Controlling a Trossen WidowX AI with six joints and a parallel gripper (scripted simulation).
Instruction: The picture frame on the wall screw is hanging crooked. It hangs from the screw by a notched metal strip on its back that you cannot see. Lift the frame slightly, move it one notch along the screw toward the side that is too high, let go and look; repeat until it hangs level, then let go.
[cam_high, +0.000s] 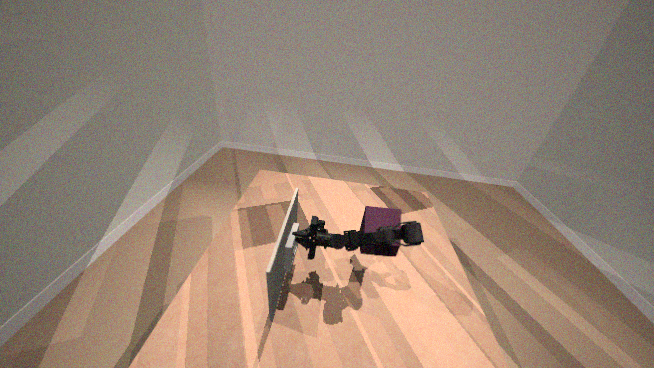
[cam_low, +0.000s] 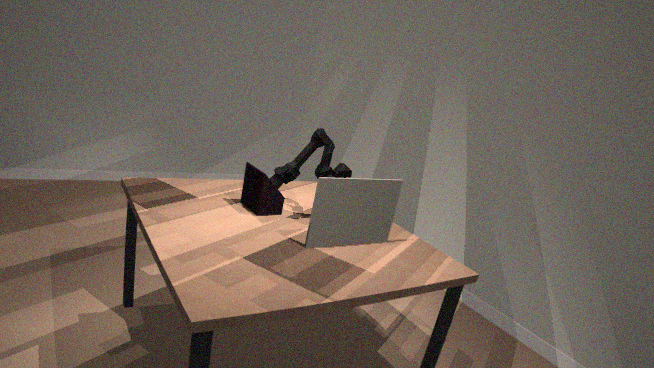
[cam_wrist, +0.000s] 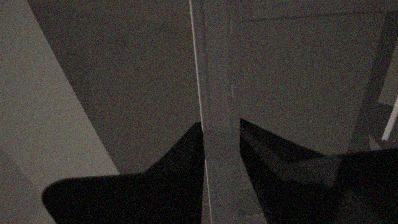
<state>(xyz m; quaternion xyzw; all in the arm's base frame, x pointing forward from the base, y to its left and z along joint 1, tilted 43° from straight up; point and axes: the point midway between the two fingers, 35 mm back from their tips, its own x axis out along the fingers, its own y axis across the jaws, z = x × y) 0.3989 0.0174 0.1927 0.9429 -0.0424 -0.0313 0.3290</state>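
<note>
The picture frame (cam_high: 290, 241) shows as a small pale shape against the right face of the upright grey panel (cam_high: 280, 272) (cam_low: 355, 215). In the wrist view one pale side bar of the frame (cam_wrist: 216, 75) runs up between the two black fingers. My gripper (cam_high: 297, 235) (cam_wrist: 218, 127) is shut on this bar, at the side of the panel that faces the arm. In the exterior view the panel hides the frame and the fingertips. The screw and the notched strip are hidden. The frame is too small and edge-on in the top view to tell its tilt.
A dark purple block (cam_high: 382, 217) (cam_low: 261, 199) stands at the arm's base, with the arm reaching over it. The panel stands upright on the wooden table (cam_high: 400, 320) (cam_low: 235, 300). Patterned light and shadows lie across the table and walls.
</note>
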